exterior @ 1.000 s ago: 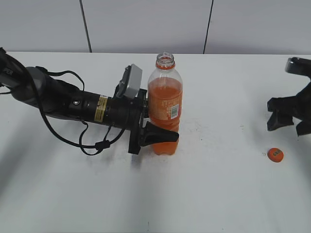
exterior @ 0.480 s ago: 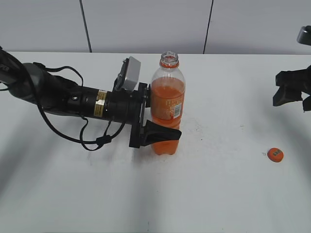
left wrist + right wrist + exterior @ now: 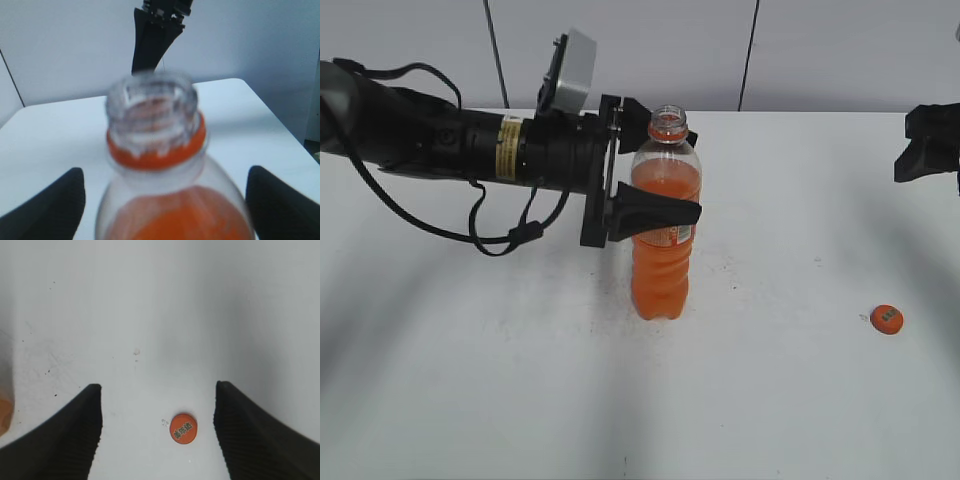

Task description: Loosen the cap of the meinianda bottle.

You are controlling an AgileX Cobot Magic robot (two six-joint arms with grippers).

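The white table carries everything, and the meinianda bottle stands upright on it as the landmark, its mouth uncapped with the threads and orange neck ring bare. The left gripper reaches in from the bottle's left at shoulder height, jaws spread wide on either side of the upper body with clear gaps, holding nothing. The right gripper hangs far to the bottle's right, above the tabletop, fingers wide apart and empty. The cap lies on the table, well right of the bottle
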